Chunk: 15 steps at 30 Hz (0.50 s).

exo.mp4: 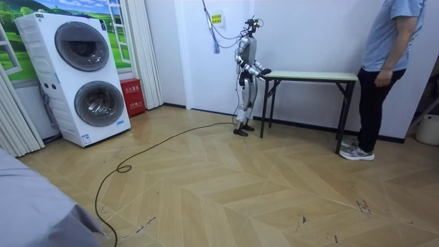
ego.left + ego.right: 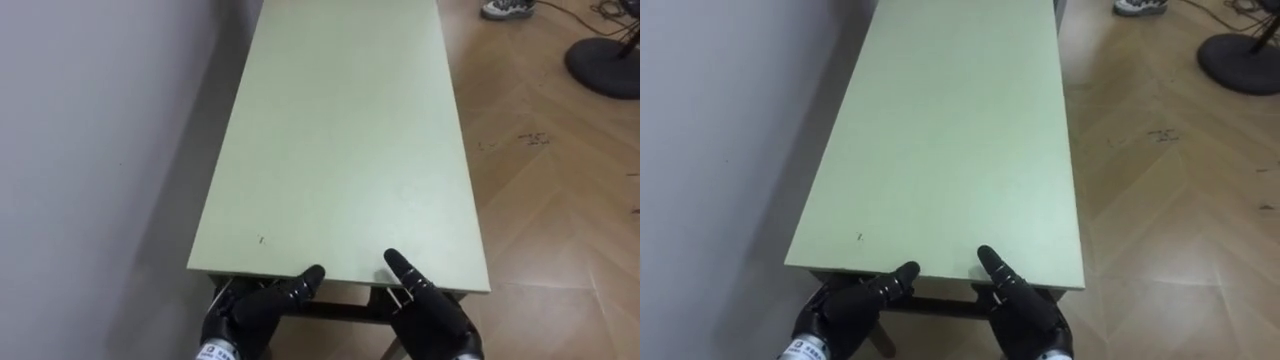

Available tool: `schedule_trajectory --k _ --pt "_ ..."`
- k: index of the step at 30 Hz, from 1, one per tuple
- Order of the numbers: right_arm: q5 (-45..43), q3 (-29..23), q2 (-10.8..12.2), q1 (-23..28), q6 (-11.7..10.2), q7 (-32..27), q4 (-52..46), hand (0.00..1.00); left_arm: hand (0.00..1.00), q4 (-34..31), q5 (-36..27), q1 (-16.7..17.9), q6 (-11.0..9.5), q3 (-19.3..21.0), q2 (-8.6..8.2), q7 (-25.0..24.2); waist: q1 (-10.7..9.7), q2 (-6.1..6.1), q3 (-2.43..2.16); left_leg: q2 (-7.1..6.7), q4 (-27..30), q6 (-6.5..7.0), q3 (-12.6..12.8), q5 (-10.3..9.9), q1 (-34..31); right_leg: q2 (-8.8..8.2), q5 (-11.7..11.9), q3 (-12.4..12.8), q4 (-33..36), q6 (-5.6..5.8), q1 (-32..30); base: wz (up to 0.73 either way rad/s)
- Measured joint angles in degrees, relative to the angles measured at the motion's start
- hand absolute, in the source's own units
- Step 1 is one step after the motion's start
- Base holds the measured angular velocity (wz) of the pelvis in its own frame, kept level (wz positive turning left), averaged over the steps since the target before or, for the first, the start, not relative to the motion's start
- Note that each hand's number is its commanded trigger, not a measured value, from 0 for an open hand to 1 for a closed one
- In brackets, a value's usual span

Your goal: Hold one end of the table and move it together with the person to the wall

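Left hand (image 2: 250, 312) and right hand (image 2: 432, 318) sit at the near edge of the table (image 2: 345, 140), thumbs on top; whether I have it gripped underneath, I cannot tell. Table stands along the wall (image 2: 80, 150), with the person (image 1: 387, 68) at its far end, not evidently holding it. Risks: if I lift first, the top tilts and slips from my thumbs; a skewed pull scrapes the wall.

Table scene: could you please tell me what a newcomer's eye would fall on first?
The long pale-green table runs along the wall, with the robot's left hand and right hand at its near end. In the room view a person stands at its far end, and two stacked washing machines stand at that view's left.
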Motion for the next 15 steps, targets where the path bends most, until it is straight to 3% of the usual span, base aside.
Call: schedule_trajectory --k 10,15 --pt "-0.01 0.10 0.03 0.07 0.50 0.64 0.14 0.00 0.00 1.67 4.45 -0.13 0.06 -0.14 0.02 -1.89 0.01 -0.01 0.01 0.11 -0.08 -0.05 0.17 -0.03 0.23 0.15 0.03 0.33 -0.08 -0.04 0.09 0.00" --pt "-0.45 0.07 0.59 -0.67 0.28 5.04 3.41 0.00 0.00 3.50 4.53 -0.16 -0.11 -0.84 0.18 -2.06 -0.19 -0.16 -0.16 0.25 -0.83 -0.34 0.16 -0.26 2.11 0.42 0.02 0.81 -0.18 -0.06 1.71 -0.01"
